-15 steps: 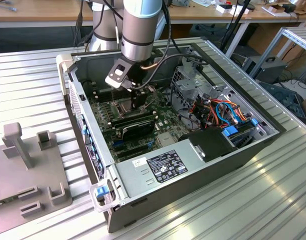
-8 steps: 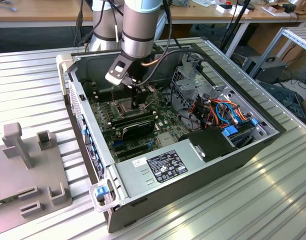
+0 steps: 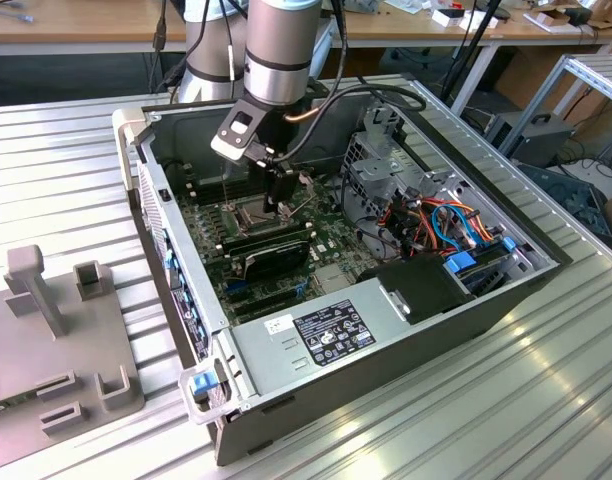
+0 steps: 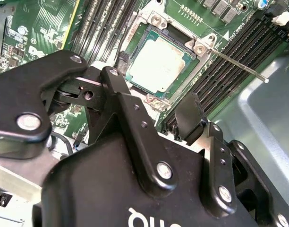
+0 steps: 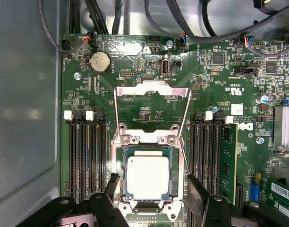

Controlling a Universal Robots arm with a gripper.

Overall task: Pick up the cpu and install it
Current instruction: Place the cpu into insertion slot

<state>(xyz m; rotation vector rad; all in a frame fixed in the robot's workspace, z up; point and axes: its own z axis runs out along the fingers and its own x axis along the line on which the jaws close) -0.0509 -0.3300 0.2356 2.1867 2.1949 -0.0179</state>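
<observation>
Cpu [image 5: 148, 176] lies flat in the socket [image 5: 145, 140] on the mobo inside the PC case [image 3: 406, 350], metal lid up and edges square w/ the memory slots [image 5: 86, 161]; it's square, so no real long axis. Claw [image 5: 154, 183] hangs just over it, fingers spread wide either side, gripping nothing. Risk, imo: the hold-down frame [image 5: 151, 88] stands flipped open, so nothing pins the chip, and a finger brushing an edge could skew it & bend socket pins.

Silver-grey arm [image 3: 279, 45], black claw [image 4: 156, 90], silver screws [image 4: 164, 170]
</observation>
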